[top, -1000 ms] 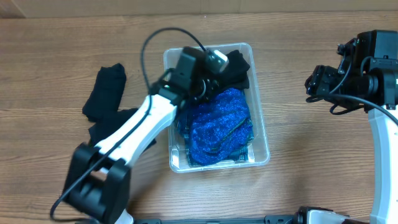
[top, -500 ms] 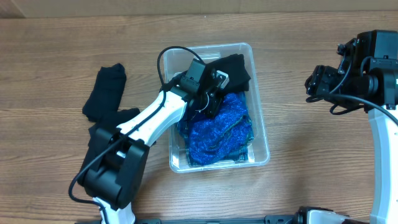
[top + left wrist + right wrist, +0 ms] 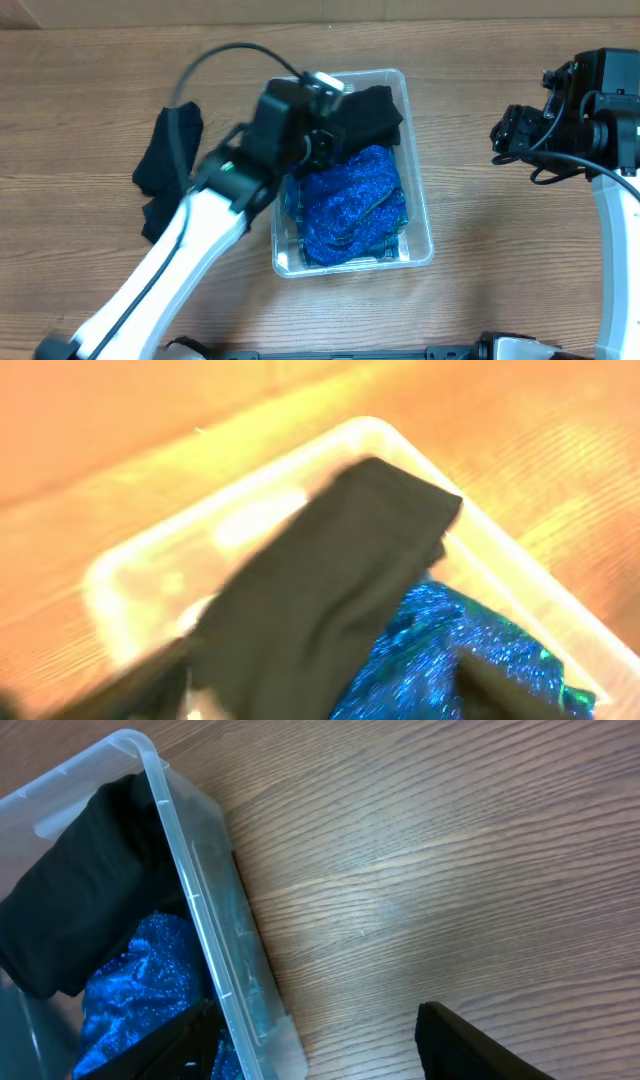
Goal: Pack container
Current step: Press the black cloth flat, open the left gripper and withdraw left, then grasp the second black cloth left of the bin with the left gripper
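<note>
The clear container (image 3: pixel 421 215) stands mid-table. It holds a blue sparkly garment (image 3: pixel 352 200) and, at its far end, a black garment (image 3: pixel 372 112). My left gripper (image 3: pixel 322 138) hovers over the container's far left part; in the left wrist view it (image 3: pixel 320 700) is open, its fingers (image 3: pixel 130 688) wide apart above the black garment (image 3: pixel 320 580), holding nothing. The image there is blurred. My right gripper (image 3: pixel 510 130) hangs to the right of the container, open (image 3: pixel 320 1050) over bare wood beside the container's rim (image 3: pixel 200 910).
Two black garments (image 3: pixel 168 150) lie on the wooden table left of the container, partly under my left arm. The right arm's base stands at the right edge.
My left gripper has opened and let go of the black garment, which now lies at the container's far end. The left arm has lifted and swung back leftward. The right arm is still.
</note>
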Action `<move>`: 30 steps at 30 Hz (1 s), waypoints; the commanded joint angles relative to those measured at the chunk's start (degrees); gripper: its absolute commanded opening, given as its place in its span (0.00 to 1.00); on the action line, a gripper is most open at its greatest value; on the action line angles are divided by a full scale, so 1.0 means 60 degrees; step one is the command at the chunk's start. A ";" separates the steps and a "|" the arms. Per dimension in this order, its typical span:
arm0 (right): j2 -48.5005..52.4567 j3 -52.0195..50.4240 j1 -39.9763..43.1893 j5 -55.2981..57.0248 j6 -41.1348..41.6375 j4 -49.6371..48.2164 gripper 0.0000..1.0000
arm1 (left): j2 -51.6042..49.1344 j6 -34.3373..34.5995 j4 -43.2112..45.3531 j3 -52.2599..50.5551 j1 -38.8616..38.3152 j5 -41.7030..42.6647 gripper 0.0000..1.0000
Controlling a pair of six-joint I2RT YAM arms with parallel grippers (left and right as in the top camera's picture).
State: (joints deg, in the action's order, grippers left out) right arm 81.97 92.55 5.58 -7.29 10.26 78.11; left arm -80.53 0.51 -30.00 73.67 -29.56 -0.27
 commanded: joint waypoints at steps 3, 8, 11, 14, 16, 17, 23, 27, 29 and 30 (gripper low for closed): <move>0.0004 0.0011 0.0040 -0.0084 -0.0160 -0.0022 0.67 | 0.1701 0.1920 -0.1953 0.0062 0.1636 -0.1049 1.00; 0.0004 0.0011 0.0040 -0.0084 -0.0160 -0.0033 0.67 | 0.2568 0.4590 -0.4932 0.0025 0.3840 -0.1049 1.00; 0.0004 0.0011 0.0040 -0.0084 -0.0160 -0.0025 0.67 | 0.2881 0.4535 -0.5544 -0.0393 0.5173 -0.1013 1.00; 0.0004 0.0011 0.0040 -0.0087 -0.0160 0.0022 0.67 | 0.2932 0.3756 -0.5224 -0.1042 0.6390 -0.0055 1.00; 0.0004 0.0011 0.0040 -0.0087 -0.0157 0.0047 0.67 | 0.2750 0.2962 -0.4721 -0.1519 0.7304 0.1107 1.00; 0.0004 0.0011 0.0040 -0.0091 -0.0157 0.0047 0.67 | 0.2648 0.2900 -0.4615 -0.1639 0.7614 0.1388 1.00; 0.0004 0.0011 0.0040 -0.0087 -0.0157 0.0113 0.67 | 0.1351 0.1541 -0.2681 -0.1810 0.9253 0.2769 1.00; 0.0004 0.0011 0.0040 -0.0087 -0.0157 0.0113 0.67 | 0.0073 0.0506 -0.1384 -0.1563 0.9420 0.3519 1.00; 0.0004 0.0011 0.0040 -0.0084 -0.0157 0.0113 0.67 | -0.0739 -0.0069 -0.1107 -0.1330 0.9431 0.3759 1.00; 0.0004 0.0011 0.0040 -0.0087 -0.0157 0.0117 0.67 | -0.1166 -0.0339 -0.1086 -0.1147 0.9431 0.3778 1.00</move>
State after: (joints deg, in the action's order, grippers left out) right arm 81.97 92.51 5.58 -7.33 9.78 78.98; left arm -79.77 7.88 -37.74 63.55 26.68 16.58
